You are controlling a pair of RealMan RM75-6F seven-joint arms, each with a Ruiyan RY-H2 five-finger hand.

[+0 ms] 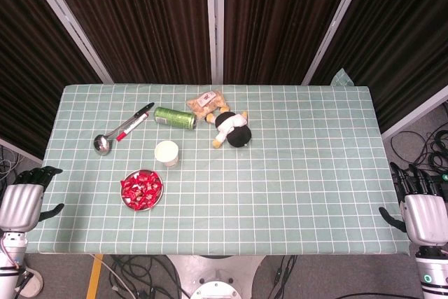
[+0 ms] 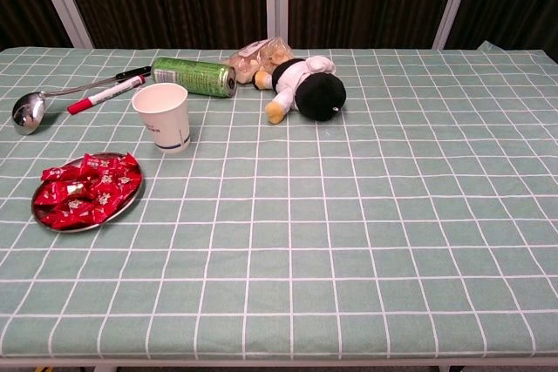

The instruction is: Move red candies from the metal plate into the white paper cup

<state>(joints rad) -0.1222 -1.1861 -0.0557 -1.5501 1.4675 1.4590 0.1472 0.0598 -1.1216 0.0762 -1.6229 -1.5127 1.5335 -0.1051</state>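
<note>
A round metal plate (image 1: 129, 203) (image 2: 39, 215) piled with red wrapped candies (image 1: 142, 189) (image 2: 87, 190) sits near the table's front left. Just behind it stands an upright white paper cup (image 1: 166, 153) (image 2: 163, 117); what is inside it cannot be made out. My left hand (image 1: 26, 198) hangs off the table's left edge, fingers spread, holding nothing. My right hand (image 1: 421, 204) hovers off the right edge, also with fingers apart and nothing in it. Neither hand shows in the chest view.
Behind the cup lie a green can (image 1: 174, 117) (image 2: 193, 77) on its side, a red marker (image 1: 131, 127) (image 2: 105, 93), a metal ladle (image 1: 103, 142) (image 2: 29, 108), a snack bag (image 1: 208, 103) (image 2: 255, 57) and a black-and-white plush toy (image 1: 233, 129) (image 2: 310, 85).
</note>
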